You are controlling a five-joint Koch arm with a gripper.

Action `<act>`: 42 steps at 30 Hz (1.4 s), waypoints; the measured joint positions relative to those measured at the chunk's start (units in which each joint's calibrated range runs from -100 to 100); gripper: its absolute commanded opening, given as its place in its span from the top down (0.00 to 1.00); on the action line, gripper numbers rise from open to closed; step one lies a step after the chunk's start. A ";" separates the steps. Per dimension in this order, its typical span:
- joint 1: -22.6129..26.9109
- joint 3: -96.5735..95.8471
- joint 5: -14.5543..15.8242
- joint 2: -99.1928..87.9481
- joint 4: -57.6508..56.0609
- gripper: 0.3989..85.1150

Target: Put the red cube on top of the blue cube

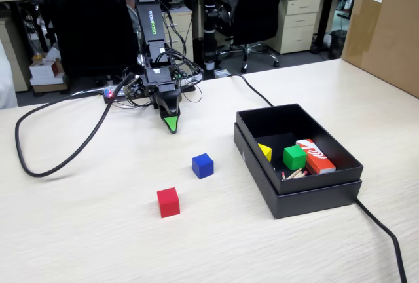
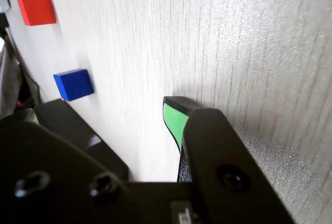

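The red cube (image 1: 168,202) sits on the pale wood table (image 1: 98,230), nearer the front, and shows at the top left of the wrist view (image 2: 36,10). The blue cube (image 1: 202,165) stands apart from it, a little further back and right, and appears lower left in the wrist view (image 2: 73,84). My gripper (image 1: 171,124) hangs tip-down just above the table behind both cubes. In the wrist view the gripper (image 2: 111,107) is open: bare table shows between the green-padded finger (image 2: 174,117) and the black one, and nothing is held.
An open black box (image 1: 308,198) stands at the right, holding a green cube (image 1: 294,157), a yellow piece (image 1: 264,151) and a red-orange and white box (image 1: 315,155). A black cable (image 1: 59,158) loops at the left. A cardboard box (image 1: 383,27) stands far right.
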 measured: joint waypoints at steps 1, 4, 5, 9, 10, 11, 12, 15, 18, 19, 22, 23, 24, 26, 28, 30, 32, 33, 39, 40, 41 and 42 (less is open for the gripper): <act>0.00 0.00 0.00 -0.13 0.00 0.44; 0.00 0.09 0.00 0.00 0.00 0.44; 0.00 0.09 0.00 0.00 0.00 0.44; 0.00 0.00 0.00 0.00 0.00 0.44; 0.00 0.09 0.00 0.00 0.00 0.44; 0.00 0.00 0.00 -0.13 0.00 0.44; 0.00 0.00 0.00 0.00 0.00 0.44; 0.05 0.09 0.00 0.00 0.00 0.44; 0.05 0.09 0.00 -0.13 0.00 0.44; 0.05 0.09 0.00 0.00 0.00 0.44; 0.05 0.09 0.00 0.00 0.00 0.45; 0.05 0.00 0.00 0.00 0.00 0.45; 0.05 0.00 0.00 0.00 -0.08 0.45; 0.05 0.00 0.00 0.00 0.00 0.45; 0.10 0.00 0.00 0.00 -0.08 0.44; 0.05 1.10 0.00 0.00 -1.08 0.44; 0.00 4.75 0.05 0.00 -7.36 0.44; -0.10 5.84 0.00 0.00 -8.83 0.44; 0.00 11.14 0.10 0.13 -17.03 0.44; 0.10 12.87 0.24 0.78 -19.28 0.44; 0.20 14.79 0.29 1.42 -21.84 0.44; 0.20 16.80 0.29 1.55 -24.39 0.45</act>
